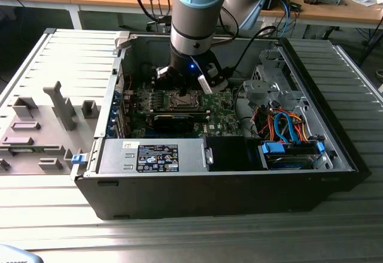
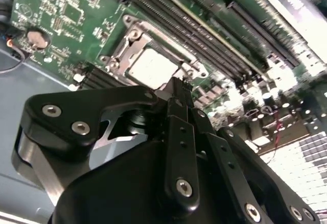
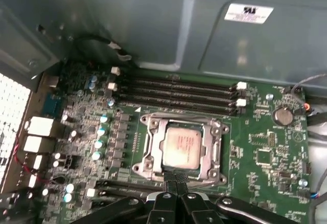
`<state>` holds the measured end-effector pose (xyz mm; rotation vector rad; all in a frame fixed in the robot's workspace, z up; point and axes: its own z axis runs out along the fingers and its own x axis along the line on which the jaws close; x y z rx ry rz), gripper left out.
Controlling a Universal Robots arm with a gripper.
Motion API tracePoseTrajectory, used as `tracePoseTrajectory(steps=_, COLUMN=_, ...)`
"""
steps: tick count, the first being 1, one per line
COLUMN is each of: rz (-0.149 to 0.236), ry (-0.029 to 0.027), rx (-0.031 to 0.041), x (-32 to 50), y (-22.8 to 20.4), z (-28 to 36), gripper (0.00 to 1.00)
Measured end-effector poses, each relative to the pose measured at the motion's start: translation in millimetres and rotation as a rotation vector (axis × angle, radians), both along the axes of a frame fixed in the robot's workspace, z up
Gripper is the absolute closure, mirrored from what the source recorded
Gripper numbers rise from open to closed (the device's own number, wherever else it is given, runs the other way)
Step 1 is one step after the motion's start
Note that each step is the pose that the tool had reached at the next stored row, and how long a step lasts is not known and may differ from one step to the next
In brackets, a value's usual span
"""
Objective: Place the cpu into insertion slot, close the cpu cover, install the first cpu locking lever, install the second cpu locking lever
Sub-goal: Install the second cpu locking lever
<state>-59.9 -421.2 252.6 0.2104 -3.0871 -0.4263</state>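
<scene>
In the insertion slot — the cpu

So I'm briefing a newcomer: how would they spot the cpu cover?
Look inside the open computer case at the green motherboard. Beside the long black memory slots lies the cpu cover, a silvery metal frame around the square cpu, the only shiny frame there.

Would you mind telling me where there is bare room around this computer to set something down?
The ribbed metal table in front of the computer case is bare. The table to the left of the case is bare towards its far end. The motherboard under the gripper is crowded.
</scene>
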Motion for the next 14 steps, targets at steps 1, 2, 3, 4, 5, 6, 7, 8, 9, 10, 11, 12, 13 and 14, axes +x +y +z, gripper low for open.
tracePoseTrajectory(steps=1, rz=0.0, ry=0.0, rx=0.0, x=-1.6, y=-0.9, z=-0.8, gripper=0.89)
tracePoseTrajectory(steps=2, rz=0.0, ry=0.0, rx=0.0, x=-3.1, y=-1.7, z=-1.6, gripper=0.89)
tracePoseTrajectory(steps=3, rz=0.0, ry=0.0, rx=0.0, x=-4.5, y=-2.5, z=-2.5, gripper=0.89)
tracePoseTrajectory(steps=4, rz=0.0, ry=0.0, rx=0.0, x=-8.1, y=-4.8, z=-4.3, gripper=0.89)
tracePoseTrajectory(steps=5, rz=0.0, ry=0.0, rx=0.0001, x=-9.3, y=-5.8, z=-6.6, gripper=0.89)
tracePoseTrajectory(steps=6, rz=0.0, ry=0.0, rx=-0.0001, x=-9.5, y=-6.2, z=-9.8, gripper=0.89)
tracePoseTrajectory(steps=7, rz=0.0, ry=0.0001, rx=0.0, x=-10.0, y=-6.3, z=-11.7, gripper=0.89)
tracePoseTrajectory(steps=8, rz=0.0, ry=0.0001, rx=-0.0001, x=-10.9, y=-6.3, z=-13.7, gripper=0.89)
tracePoseTrajectory(steps=9, rz=0.0, ry=0.0, rx=-0.0001, x=-13.8, y=-6.4, z=-16.8, gripper=0.89)
tracePoseTrajectory(steps=10, rz=0.0, ry=0.0001, rx=-0.0001, x=-16.3, y=-6.5, z=-18.7, gripper=0.89)
tracePoseTrajectory(steps=11, rz=0.0, ry=0.0001, rx=-0.0001, x=-18.8, y=-6.7, z=-20.6, gripper=0.89)
tracePoseTrajectory(steps=12, rz=0.0, ry=0.0, rx=0.0, x=-21.4, y=-7.1, z=-22.8, gripper=0.89)
tracePoseTrajectory(steps=13, rz=0.0, ry=0.0, rx=-0.0001, x=-22.8, y=-7.4, z=-24.7, gripper=0.89)
tracePoseTrajectory(steps=14, rz=0.0, ry=0.0, rx=-0.0001, x=-23.8, y=-7.8, z=-27.1, gripper=0.89)
